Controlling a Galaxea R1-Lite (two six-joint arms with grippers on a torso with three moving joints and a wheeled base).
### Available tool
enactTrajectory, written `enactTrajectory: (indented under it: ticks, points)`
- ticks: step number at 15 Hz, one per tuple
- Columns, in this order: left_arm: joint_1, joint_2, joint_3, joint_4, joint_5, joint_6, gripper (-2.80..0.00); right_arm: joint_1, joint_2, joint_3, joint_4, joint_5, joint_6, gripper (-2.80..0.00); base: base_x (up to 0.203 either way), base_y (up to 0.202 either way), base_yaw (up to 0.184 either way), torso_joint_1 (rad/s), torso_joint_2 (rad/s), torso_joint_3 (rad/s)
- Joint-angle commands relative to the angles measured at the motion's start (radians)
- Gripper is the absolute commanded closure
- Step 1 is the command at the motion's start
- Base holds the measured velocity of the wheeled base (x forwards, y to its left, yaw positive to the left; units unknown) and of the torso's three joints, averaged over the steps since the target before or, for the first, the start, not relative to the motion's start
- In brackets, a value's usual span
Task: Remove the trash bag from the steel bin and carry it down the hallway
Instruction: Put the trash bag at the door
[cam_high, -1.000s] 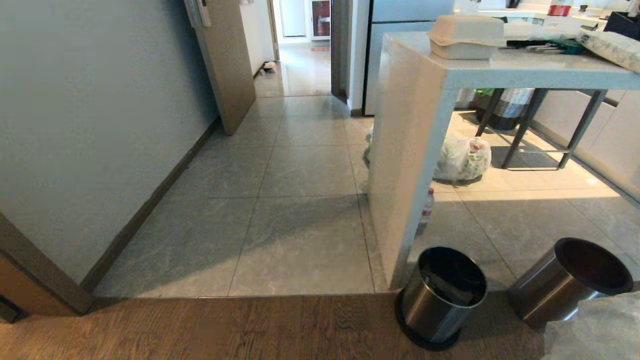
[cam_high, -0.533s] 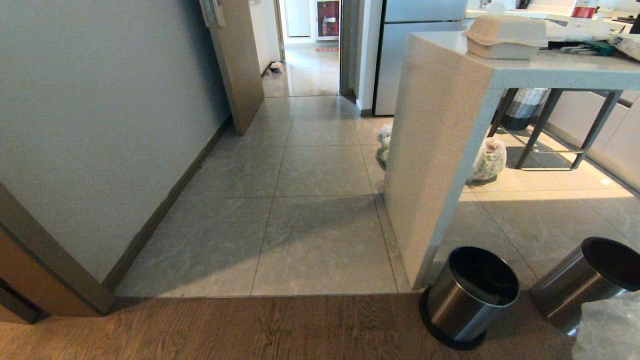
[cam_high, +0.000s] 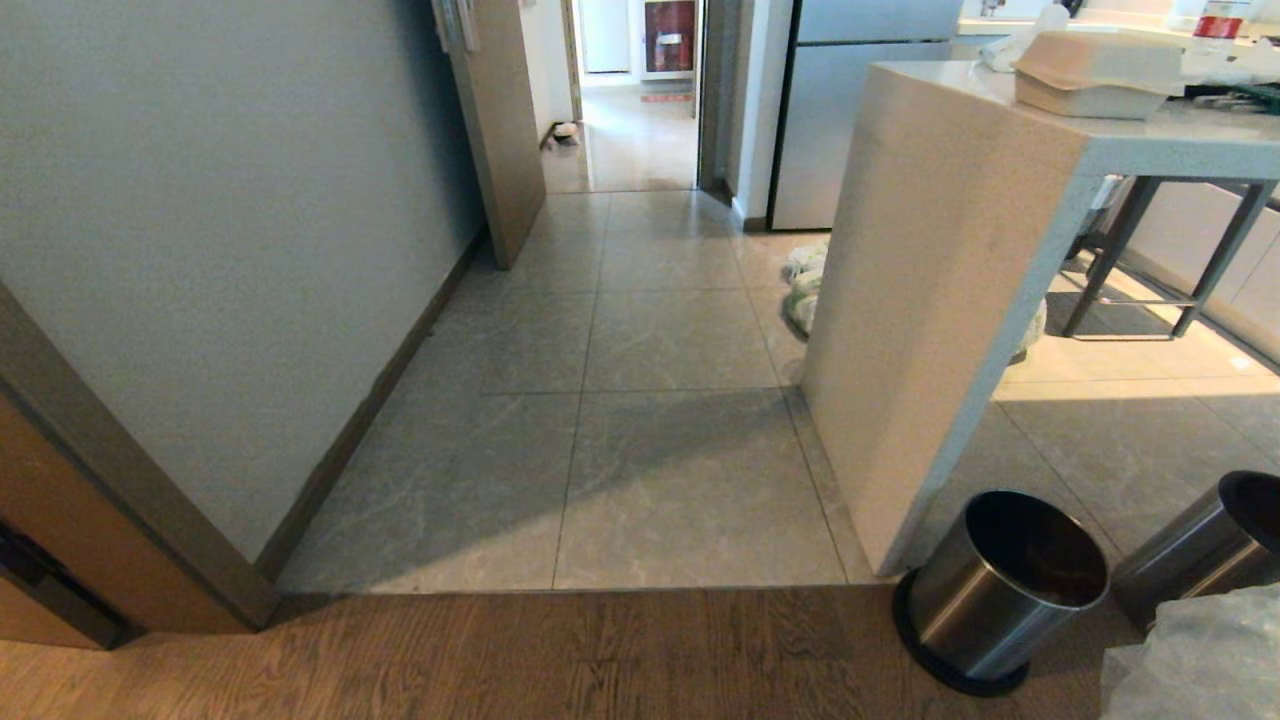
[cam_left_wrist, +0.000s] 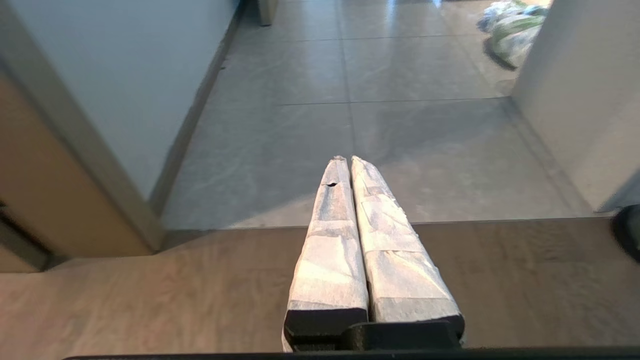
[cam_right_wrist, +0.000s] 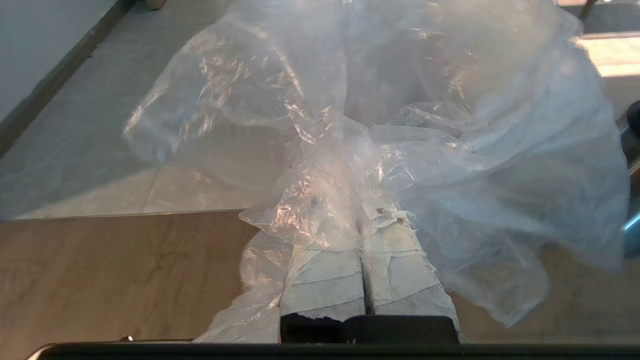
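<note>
With the right gripper (cam_right_wrist: 361, 220) clamped on the trash bag (cam_right_wrist: 450, 150) billowing ahead of its fingers, I'd steer gently toward the hallway (cam_high: 640, 150), clear of the steel bin (cam_high: 1005, 585) alongside.

We see a clear, glinting trash bag (cam_right_wrist: 380, 150) over white-taped fingers (cam_right_wrist: 325, 280), and a silvery brushed steel bin (cam_high: 1003, 590) with a black rim and base. The floor tiles (cam_high: 650, 440) are grey with pale marbling (glossy, too), meeting brown wood-grain boards (cam_high: 500, 650). The counter (cam_high: 930, 300) is beige.
</note>
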Motion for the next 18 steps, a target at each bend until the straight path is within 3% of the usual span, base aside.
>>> enactTrajectory:
  ticks: [1, 11, 18]
  points:
    - [0.000, 0.000, 0.000, 0.000, -0.001, 0.002, 0.00, 0.001, 0.002, 0.000, 0.000, 0.000, 0.000, 0.00, 0.000, 0.175, 0.000, 0.002, 0.00, 0.003]
    - [0.000, 0.000, 0.000, 0.000, 0.000, 0.005, 0.00, 0.000, 0.002, 0.000, 0.000, 0.000, 0.000, 0.00, 0.007, 0.022, 0.000, 0.001, 0.00, 0.001]
    - [0.000, 0.000, 0.000, 0.000, 0.001, -0.001, 0.00, 0.001, 0.000, 0.000, 0.000, 0.000, 0.000, 0.00, 0.185, 0.000, 0.001, 0.003, 0.00, 0.003]
